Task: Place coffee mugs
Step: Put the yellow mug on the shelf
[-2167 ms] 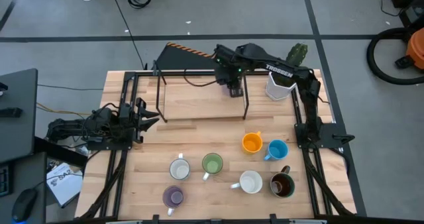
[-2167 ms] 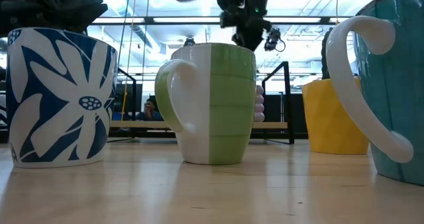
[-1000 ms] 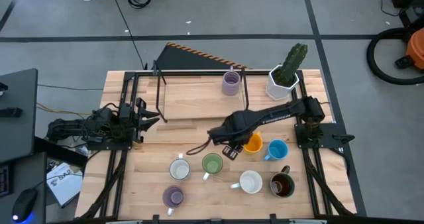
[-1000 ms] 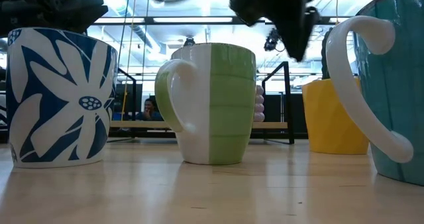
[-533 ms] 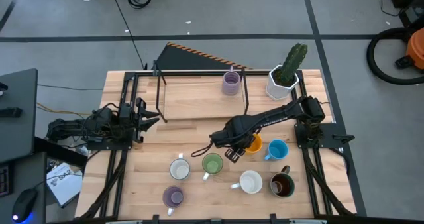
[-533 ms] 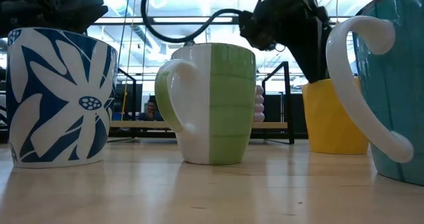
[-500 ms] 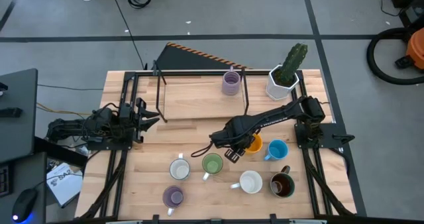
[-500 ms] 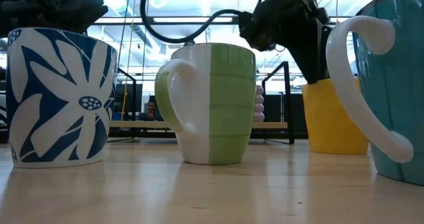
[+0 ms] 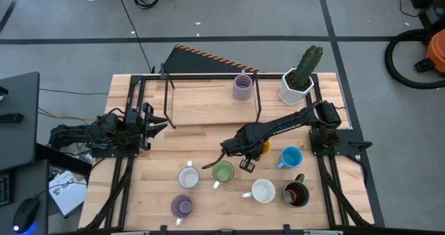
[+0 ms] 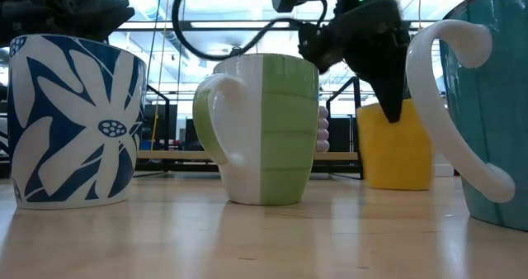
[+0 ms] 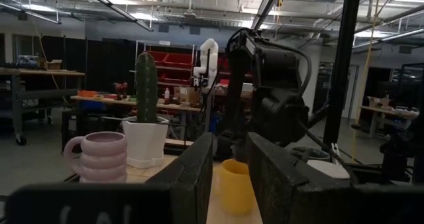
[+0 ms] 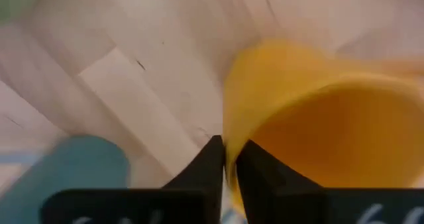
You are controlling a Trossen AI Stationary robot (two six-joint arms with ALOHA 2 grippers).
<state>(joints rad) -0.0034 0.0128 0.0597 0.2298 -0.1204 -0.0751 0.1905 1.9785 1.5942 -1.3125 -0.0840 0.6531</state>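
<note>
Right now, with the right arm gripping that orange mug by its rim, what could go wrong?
The right gripper pinches only the thin rim of the orange mug, so the mug could tilt or slip out when lifted. The green mug and blue mug stand close on either side and might get bumped. The mug may also knock the black rack on the way to the lavender mug.

The surface [image 9: 153, 193] is pale wooden planking, smooth with a soft sheen (faint grain shows in the low view). The green-and-white striped ceramic mug [image 10: 264, 129] and the blue-and-white flower-patterned ceramic mug [image 10: 74, 118] look glossy. The orange ceramic mug [image 12: 318, 138] is smooth glazed. The right tool [image 12: 226, 164] looks like matt black plastic.
</note>
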